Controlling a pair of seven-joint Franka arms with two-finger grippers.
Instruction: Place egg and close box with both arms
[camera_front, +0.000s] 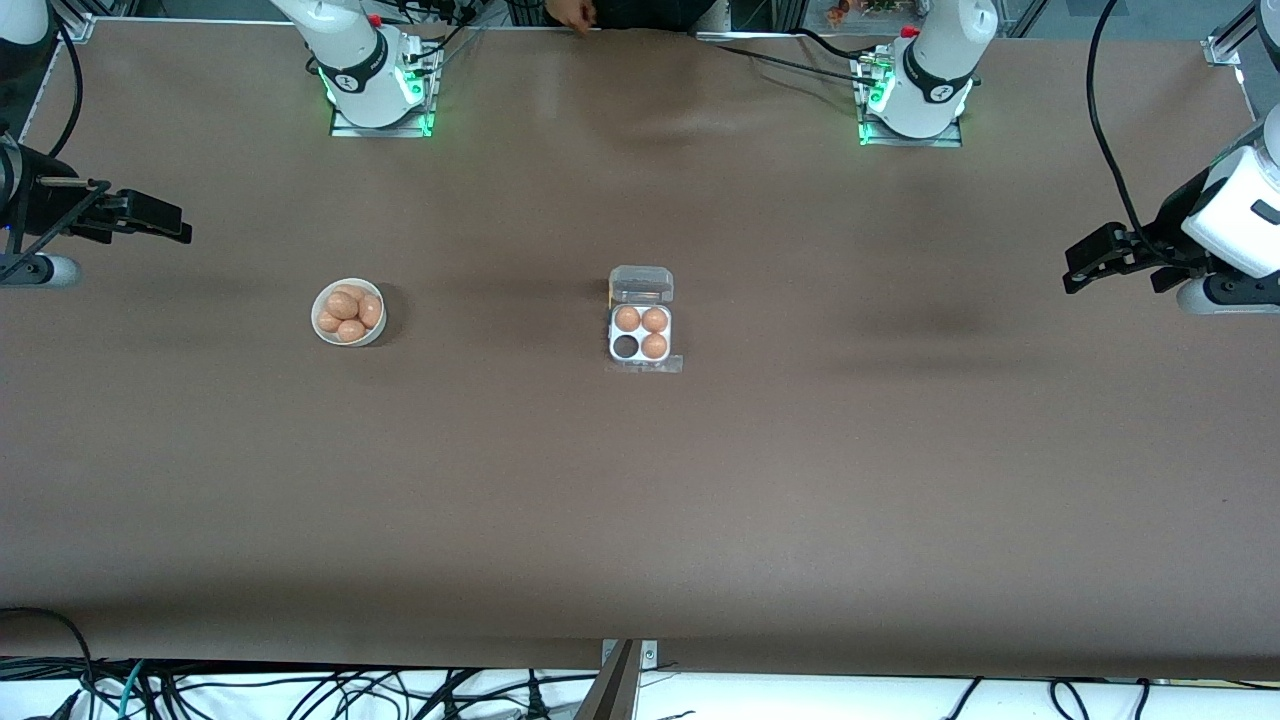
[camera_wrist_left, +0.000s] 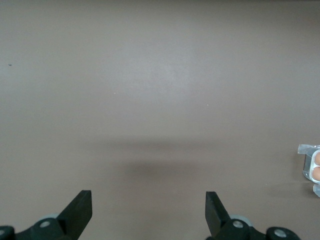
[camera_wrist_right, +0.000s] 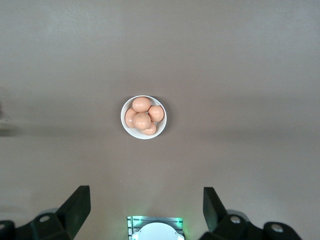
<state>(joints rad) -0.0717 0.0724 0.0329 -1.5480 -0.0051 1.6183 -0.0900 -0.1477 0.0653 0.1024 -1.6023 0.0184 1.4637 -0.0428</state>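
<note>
I see the box (camera_front: 641, 333) mid-worktop (camera_front: 640, 500), lid open, three eggs in it, one cell empty. The bowl (camera_front: 348, 312) of eggs sits toward the right arm's end. Both arms wait: left gripper (camera_wrist_left: 149, 210) and right gripper (camera_wrist_right: 146, 207), fingers spread, holding nothing.

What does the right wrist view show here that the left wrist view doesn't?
Only the right wrist view shows the white bowl heaped with brown eggs, plus a robot base with green lights. Only the left wrist view shows a corner of the egg box, lid open, two eggs visible. Both share bare brown table and that arm's own open gripper, the left gripper and right gripper, holding nothing.
</note>
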